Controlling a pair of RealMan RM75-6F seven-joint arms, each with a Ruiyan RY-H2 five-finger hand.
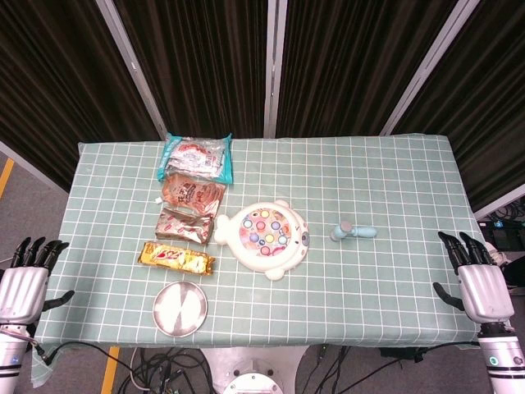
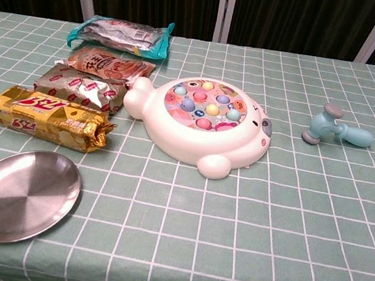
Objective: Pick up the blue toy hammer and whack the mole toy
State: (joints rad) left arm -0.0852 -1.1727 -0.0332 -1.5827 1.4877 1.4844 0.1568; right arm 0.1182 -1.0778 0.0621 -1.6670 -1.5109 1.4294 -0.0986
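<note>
The head view looks steeply down from high above the desk's (image 1: pixel 385 189) near edge, taking in the whole checked top, the dark curtains (image 1: pixel 213 66) behind and the floor at both sides. The chest view sits low and close, facing across the desk. Both share the mole toy (image 1: pixel 267 235) and its neighbours.

The desk (image 1: pixel 394 271) wears a green checked cloth. Sitting on it: a white mole toy (image 2: pixel 201 121) mid-desk, a blue toy hammer (image 2: pixel 336 129) lying off to its right, four snack packets (image 2: pixel 85 90) in a column on the left, and a round steel plate (image 2: pixel 19 193) nearest the front.
</note>
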